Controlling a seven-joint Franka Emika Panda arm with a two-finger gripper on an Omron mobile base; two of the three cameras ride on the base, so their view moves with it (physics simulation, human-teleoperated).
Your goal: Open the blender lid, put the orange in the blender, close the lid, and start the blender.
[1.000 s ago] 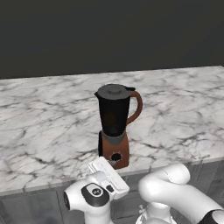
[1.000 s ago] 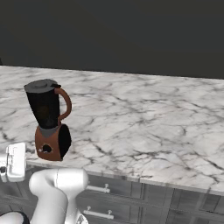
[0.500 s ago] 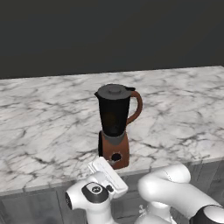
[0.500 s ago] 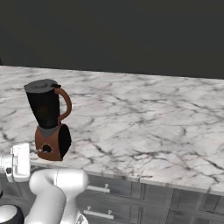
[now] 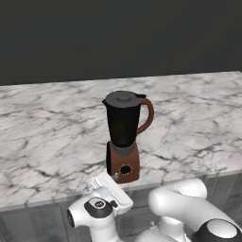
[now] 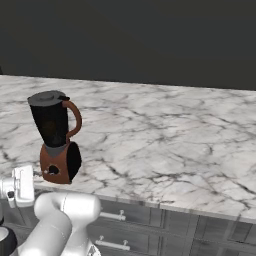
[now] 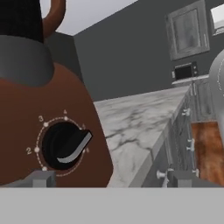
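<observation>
Hand view: blender point(image 7: 48, 127) base close ahead, round black dial point(image 7: 65, 145) with numbered marks between the two wide-open fingertips point(image 7: 42, 179); nothing held. Left base view: blender point(image 5: 124, 137) upright near the marble counter point(image 5: 42, 132) front edge, lid point(image 5: 124, 98) seated on the jar, gripper point(image 5: 112, 190) just before the base.

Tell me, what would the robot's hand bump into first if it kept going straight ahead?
Probably the blender: its reddish-brown base. The open hand faces it close up, with the round black dial just left of centre. How near exactly is hard to judge.
</observation>
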